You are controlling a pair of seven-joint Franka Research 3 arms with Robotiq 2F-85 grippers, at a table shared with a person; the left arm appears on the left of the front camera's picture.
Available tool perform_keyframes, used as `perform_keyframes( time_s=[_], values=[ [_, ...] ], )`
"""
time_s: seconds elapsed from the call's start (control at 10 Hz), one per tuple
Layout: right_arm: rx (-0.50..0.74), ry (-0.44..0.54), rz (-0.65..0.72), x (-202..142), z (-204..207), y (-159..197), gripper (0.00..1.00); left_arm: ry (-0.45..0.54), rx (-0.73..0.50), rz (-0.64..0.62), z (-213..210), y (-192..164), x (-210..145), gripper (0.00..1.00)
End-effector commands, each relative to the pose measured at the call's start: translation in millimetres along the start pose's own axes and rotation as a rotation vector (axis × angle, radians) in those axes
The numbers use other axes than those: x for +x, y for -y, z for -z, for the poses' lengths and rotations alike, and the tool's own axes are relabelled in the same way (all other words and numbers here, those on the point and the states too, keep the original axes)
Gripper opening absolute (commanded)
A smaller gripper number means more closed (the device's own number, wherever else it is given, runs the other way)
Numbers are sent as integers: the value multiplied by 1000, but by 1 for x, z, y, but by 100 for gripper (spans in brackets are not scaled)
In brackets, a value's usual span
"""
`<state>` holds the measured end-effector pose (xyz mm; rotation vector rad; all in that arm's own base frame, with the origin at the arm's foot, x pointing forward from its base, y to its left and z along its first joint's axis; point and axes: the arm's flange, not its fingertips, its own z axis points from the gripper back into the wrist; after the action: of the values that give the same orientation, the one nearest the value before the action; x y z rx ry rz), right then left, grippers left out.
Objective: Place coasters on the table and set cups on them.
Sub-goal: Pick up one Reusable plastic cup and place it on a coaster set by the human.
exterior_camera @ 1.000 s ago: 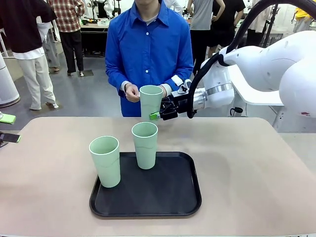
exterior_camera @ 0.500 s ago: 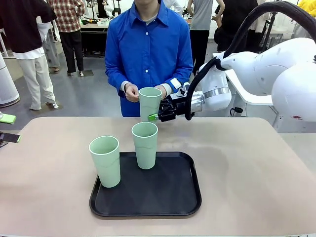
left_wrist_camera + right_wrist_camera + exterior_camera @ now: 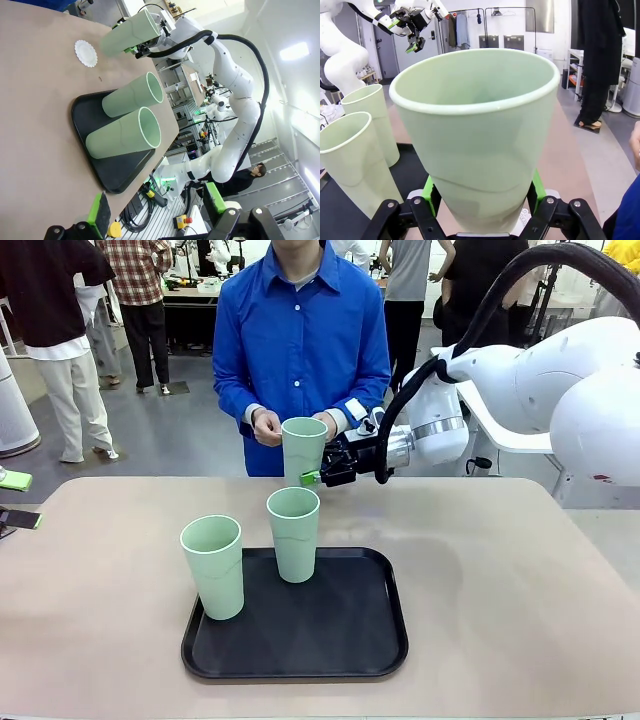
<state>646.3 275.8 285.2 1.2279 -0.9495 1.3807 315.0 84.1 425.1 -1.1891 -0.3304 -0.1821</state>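
While the left jaws gape, the right jaws clamp a cup (image 3: 475,125) low down.

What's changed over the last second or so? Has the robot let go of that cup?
No. The right gripper is still shut on the cup. It carried the cup slightly down and to the robot's left, while the arm behind it swung round, and then held still. The left cup and the middle cup on the black tray stayed put, and so did the person's hand.
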Motion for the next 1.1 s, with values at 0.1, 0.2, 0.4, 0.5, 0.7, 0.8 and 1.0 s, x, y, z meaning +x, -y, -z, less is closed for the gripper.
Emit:
perform_keyframes(
  time_s=[0.1,0.2,0.4,0.5,0.7,0.8,1.0],
  values=[
    [12,30,-24,-5,3,8,82,8,-11,7,-1,0,0,100],
    [4,34,-28,-9,5,11,82,8,-11,7,-1,0,0,100],
    [-5,34,-31,-16,7,17,82,8,-11,7,-1,0,0,100],
    [-5,33,-34,-19,8,17,82,8,-11,7,-1,0,0,100],
    [11,31,-25,-27,16,21,82,8,-11,7,-1,0,0,100],
    [18,31,-21,-31,19,22,82,8,-11,7,-1,0,0,100],
    [26,28,-13,-34,24,22,82,8,-11,7,-1,0,0,100]
  ],
)
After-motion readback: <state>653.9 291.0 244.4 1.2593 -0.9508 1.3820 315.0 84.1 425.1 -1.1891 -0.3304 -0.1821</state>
